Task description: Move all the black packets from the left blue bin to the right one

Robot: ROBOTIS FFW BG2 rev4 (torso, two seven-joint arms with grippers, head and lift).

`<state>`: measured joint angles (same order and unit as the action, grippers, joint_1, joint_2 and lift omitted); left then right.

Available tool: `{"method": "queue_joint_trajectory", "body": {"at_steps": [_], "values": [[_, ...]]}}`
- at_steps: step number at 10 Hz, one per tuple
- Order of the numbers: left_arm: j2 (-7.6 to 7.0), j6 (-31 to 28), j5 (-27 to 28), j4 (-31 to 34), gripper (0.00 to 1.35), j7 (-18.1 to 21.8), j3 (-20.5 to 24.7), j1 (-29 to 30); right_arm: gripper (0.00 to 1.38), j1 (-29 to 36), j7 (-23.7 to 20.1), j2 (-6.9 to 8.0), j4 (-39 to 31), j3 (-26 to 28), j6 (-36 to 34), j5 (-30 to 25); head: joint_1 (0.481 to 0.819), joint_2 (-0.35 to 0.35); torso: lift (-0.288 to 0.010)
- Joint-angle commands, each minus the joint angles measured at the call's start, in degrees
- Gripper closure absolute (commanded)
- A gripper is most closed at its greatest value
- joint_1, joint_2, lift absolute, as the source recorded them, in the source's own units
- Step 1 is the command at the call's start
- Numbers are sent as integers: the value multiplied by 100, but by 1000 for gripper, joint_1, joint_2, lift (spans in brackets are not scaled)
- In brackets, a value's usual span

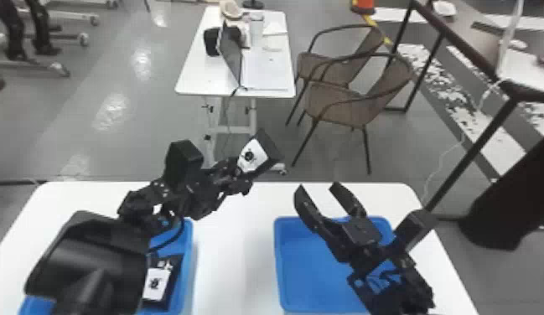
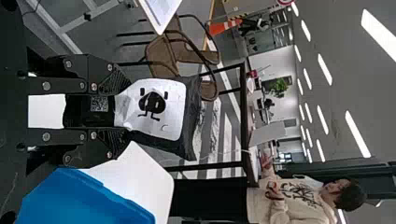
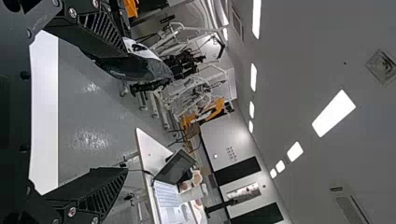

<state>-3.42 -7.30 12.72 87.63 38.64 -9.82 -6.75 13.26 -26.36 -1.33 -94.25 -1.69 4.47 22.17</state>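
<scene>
Head view, black packet (image 1: 271,151): up in the air, its white label showing, one end gripped.
Left gripper (image 1: 241,176): pinching that packet's end between its two fingers.
Second packet (image 1: 159,285): lying in the left blue bin (image 1: 188,259), beside the left arm.
Right gripper (image 1: 317,187): fingers spread wide, above the right blue bin (image 1: 308,268).
White table (image 1: 237,255): under both bins, standing apart.
Farther back: two brown chairs (image 1: 338,100) beside a smaller table (image 1: 189,86) with an open laptop (image 1: 231,54).

The packet (image 2: 175,105) is black and white, the right bin (image 1: 302,264) blue.
</scene>
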Motion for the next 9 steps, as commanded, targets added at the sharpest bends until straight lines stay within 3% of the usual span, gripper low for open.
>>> {"method": "queue_joint_trajectory", "body": {"at_steps": [1,5,9], "values": [[-18,-61,-411,-105,934,3,-99,-37,136,-201,-27,-7,187,-77,-25,7,695,-102,0],[-123,-105,-991,-580,935,56,-872,-503,136,-789,-141,-7,671,-420,-34,236,695,-121,0],[-167,-175,-1228,-703,935,82,-1065,-600,191,-1150,-141,45,970,-534,-34,156,695,-124,0]]}}
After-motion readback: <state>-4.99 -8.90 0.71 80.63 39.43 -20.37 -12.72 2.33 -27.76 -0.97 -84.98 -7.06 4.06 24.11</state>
